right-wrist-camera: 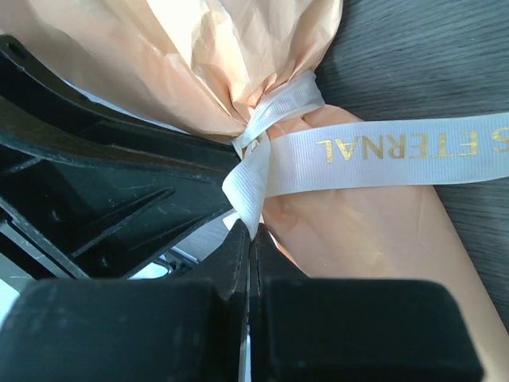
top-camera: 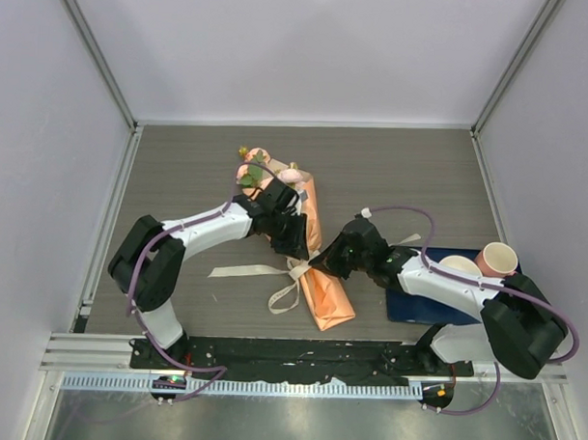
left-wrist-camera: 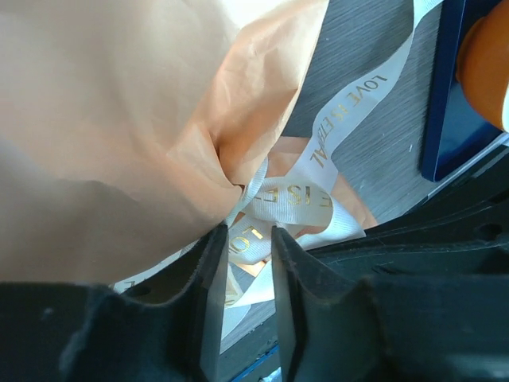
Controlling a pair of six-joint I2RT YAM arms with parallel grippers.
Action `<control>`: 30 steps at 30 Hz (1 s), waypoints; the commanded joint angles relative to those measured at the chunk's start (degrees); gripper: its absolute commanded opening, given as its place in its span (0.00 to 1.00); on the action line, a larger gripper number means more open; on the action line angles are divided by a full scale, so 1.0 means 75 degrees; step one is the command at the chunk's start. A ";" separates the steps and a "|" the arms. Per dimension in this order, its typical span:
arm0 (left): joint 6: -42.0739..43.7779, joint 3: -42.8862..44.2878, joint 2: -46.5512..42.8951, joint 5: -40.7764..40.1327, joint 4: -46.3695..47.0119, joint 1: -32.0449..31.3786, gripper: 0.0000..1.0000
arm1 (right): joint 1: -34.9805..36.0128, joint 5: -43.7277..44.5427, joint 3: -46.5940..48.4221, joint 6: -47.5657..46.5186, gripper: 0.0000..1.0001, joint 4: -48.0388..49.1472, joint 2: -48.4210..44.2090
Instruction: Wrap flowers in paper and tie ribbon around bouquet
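Bouquet (top-camera: 328, 300) laid mid-table, flowers (top-camera: 252, 170) far
Soft, slippery ribbon (right-wrist-camera: 382, 151) is pinched near the bouquet's waist by the closed right gripper (right-wrist-camera: 248, 239); left gripper (left-wrist-camera: 248, 235) fingers are apart, probably gripping nothing.

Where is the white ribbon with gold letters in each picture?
Top external: flat cream fabric ribbon at centre, trailing left.
Left wrist: ribbon from centre to upper right.
Right wrist: ribbon across the middle, toward the right edge.
Shared landmark: the crinkled orange paper cone it ties.
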 commanded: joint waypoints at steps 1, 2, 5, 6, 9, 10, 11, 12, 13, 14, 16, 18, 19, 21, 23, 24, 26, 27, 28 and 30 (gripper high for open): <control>0.0298 0.0282 -0.0084 -0.0356 -0.0263 -0.0167 0.35 | -0.0103 -0.0091 -0.0120 -0.0074 0.00 -0.0033 -0.0329; 0.0333 0.0282 -0.0130 -0.0391 -0.0321 -0.0225 0.37 | -0.0138 -0.0114 -0.0155 -0.0085 0.00 -0.0044 -0.0353; 0.0357 0.0282 -0.0096 -0.0473 -0.0427 -0.0273 0.37 | -0.0173 -0.0126 -0.0179 -0.0085 0.00 -0.0044 -0.0435; 0.0357 0.0271 -0.0084 -0.0473 -0.0439 -0.0284 0.37 | -0.0185 -0.0126 -0.0167 -0.0085 0.00 -0.0056 -0.0435; 0.0357 0.0224 -0.0061 -0.0427 -0.0439 -0.0343 0.40 | -0.0209 -0.0137 -0.0132 -0.0120 0.00 -0.0056 -0.0424; 0.0357 0.0212 -0.0061 -0.0392 -0.0392 -0.0378 0.41 | -0.0209 -0.0149 -0.0132 -0.0109 0.01 -0.0056 -0.0400; 0.0345 0.0189 -0.0061 -0.0357 -0.0380 -0.0378 0.43 | -0.0209 -0.0161 -0.0120 -0.0120 0.00 -0.0056 -0.0365; 0.0322 0.0177 -0.0061 -0.0368 -0.0357 -0.0390 0.43 | -0.0209 -0.0196 -0.0109 -0.0120 0.00 -0.0056 -0.0342; 0.0298 0.0165 -0.0037 -0.0449 -0.0333 -0.0378 0.43 | -0.0209 -0.0208 -0.0074 -0.0144 0.01 -0.0068 -0.0330; 0.0275 0.0177 -0.0026 -0.0473 -0.0298 -0.0378 0.42 | -0.0209 -0.0219 -0.0062 -0.0144 0.00 -0.0068 -0.0307; 0.0251 0.0223 0.0056 -0.0439 -0.0240 -0.0401 0.40 | -0.0209 -0.0196 -0.0050 -0.0156 0.01 -0.0091 -0.0306; 0.0216 0.0340 0.0127 -0.0380 -0.0239 -0.0413 0.33 | -0.0209 -0.0173 -0.0073 -0.0156 0.01 -0.0091 -0.0295; 0.0216 0.0364 0.0127 -0.0403 -0.0228 -0.0425 0.30 | -0.0209 -0.0173 -0.0085 -0.0179 0.00 -0.0103 -0.0306; 0.0204 0.0364 0.0069 -0.0450 -0.0216 -0.0425 0.24 | -0.0209 -0.0173 -0.0097 -0.0179 0.01 -0.0126 -0.0318; 0.0204 0.0364 0.0022 -0.0438 -0.0216 -0.0425 0.19 | -0.0209 -0.0138 -0.0120 -0.0226 0.00 -0.0161 -0.0330; 0.0193 0.0341 -0.0013 -0.0438 -0.0216 -0.0425 0.17 | -0.0209 -0.0138 -0.0132 -0.0238 0.00 -0.0161 -0.0318; 0.0181 0.0329 -0.0154 -0.0520 -0.0263 -0.0425 0.12 | -0.0209 -0.0126 -0.0144 -0.0261 0.00 -0.0196 -0.0307; 0.0181 0.0318 -0.0201 -0.0567 -0.0263 -0.0425 0.11 | -0.0209 -0.0126 -0.0155 -0.0296 0.00 -0.0197 -0.0306; 0.0169 0.0317 -0.0282 -0.0590 -0.0298 -0.0437 0.10 | -0.0220 -0.0114 -0.0190 -0.0331 0.00 -0.0185 -0.0283; 0.0158 0.0341 -0.0353 -0.0590 -0.0333 -0.0425 0.10 | -0.0209 -0.0126 -0.0226 -0.0378 0.00 -0.0162 -0.0260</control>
